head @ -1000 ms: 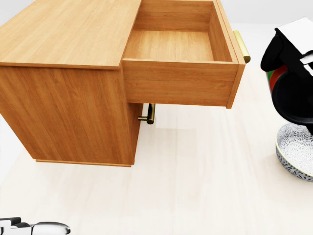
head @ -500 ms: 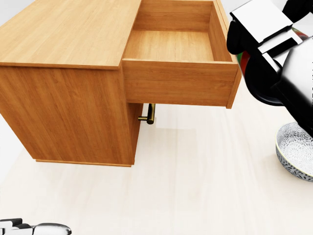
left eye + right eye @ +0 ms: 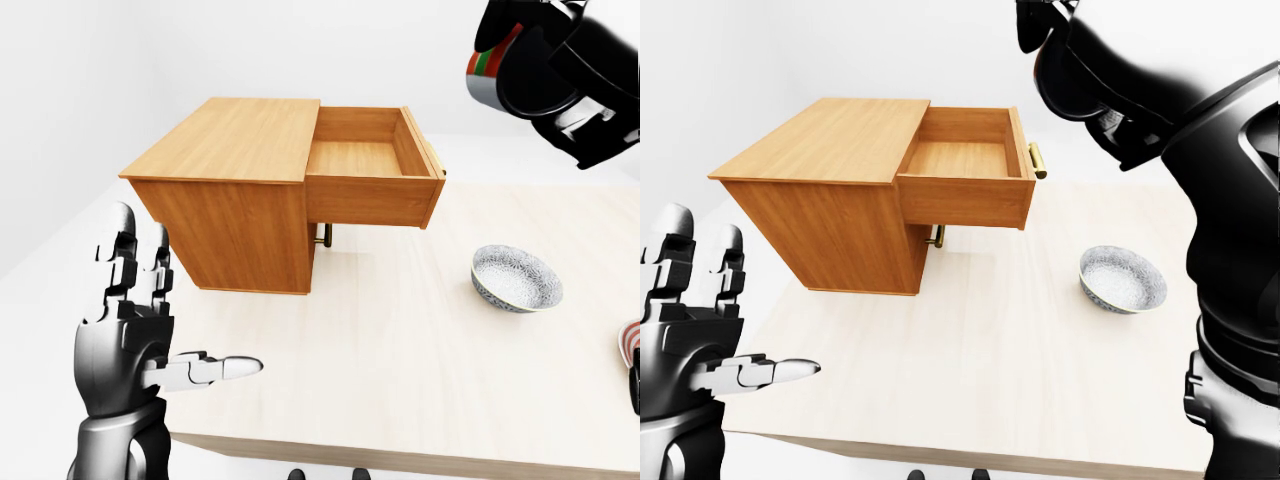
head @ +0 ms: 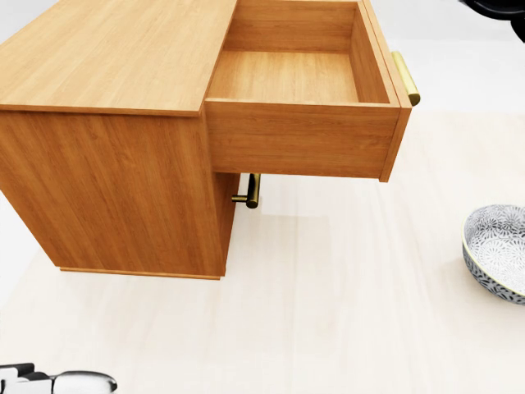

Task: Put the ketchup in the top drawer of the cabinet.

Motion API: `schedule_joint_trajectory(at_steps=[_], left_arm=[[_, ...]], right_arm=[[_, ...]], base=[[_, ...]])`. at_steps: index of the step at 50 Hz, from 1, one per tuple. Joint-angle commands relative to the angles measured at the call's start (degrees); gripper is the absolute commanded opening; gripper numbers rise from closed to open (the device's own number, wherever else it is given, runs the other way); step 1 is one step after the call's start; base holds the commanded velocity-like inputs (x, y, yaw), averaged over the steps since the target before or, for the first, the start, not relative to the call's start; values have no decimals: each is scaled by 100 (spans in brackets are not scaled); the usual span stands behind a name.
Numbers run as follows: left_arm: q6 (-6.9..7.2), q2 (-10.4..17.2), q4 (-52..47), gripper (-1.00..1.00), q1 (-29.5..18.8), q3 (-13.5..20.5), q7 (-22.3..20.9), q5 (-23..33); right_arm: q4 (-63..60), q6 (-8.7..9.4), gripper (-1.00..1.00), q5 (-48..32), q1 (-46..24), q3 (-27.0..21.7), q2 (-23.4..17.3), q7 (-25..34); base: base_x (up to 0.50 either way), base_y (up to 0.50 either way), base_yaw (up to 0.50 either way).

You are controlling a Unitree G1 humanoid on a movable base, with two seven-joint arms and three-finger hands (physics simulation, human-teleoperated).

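Above and right of the cabinet (image 3: 235, 190) in the left-eye view, I have my right hand (image 3: 560, 75) raised high, fingers wrapped around the ketchup (image 3: 487, 72), well above the table (image 3: 400, 350). The top drawer (image 3: 372, 180) stands pulled out. Below-left of the cabinet, my left hand (image 3: 135, 325) is upright, fingers spread, touching nothing. A patterned bowl (image 3: 515, 279) sits right of the cabinet.

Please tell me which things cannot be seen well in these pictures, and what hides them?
- Ketchup: left-eye view shows only a red, green and white edge; the right hand covers the rest.
- Right hand: head view cuts it at the top right corner.
- Lower drawer handle: half hidden under the open top drawer.
- Red object: cut by the left-eye view's right edge.
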Motion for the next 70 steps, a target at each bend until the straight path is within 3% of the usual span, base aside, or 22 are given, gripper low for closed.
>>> schedule_joint_trajectory(at_steps=[1, 5, 14, 22, 32, 41, 70], left_arm=[[0, 16, 6, 100, -39, 25, 17, -20], [0, 23, 31, 100, -66, 57, 20, -42], [0, 19, -5, 100, -54, 10, 32, -6], [0, 24, 51, 100, -38, -43, 37, 31], [0, 25, 52, 100, -28, -32, 39, 16], [0, 35, 60, 100, -48, -22, 42, 7], [0, 27, 79, 100, -62, 12, 29, -17]], right_arm=[[1619, 0, -100, -292, -1255, 172, 231, 0], [2523, 0, -100, -675, -1705, 14, 662, 0], [3552, 0, -100, -1009, -2310, -380, 1191, 0], [5451, 0, -100, -366, -3371, -441, 1468, 0], [6459, 0, -100, 170, -3901, -333, 1721, 0], [7226, 0, -100, 754, -4204, -296, 1788, 0], [8291, 0, -100, 1323, -4446, -251, 1811, 0]], base=[[0, 0, 0], [0, 0, 0], [0, 0, 0], [0, 0, 0], [0, 0, 0], [0, 0, 0], [0, 0, 0]])
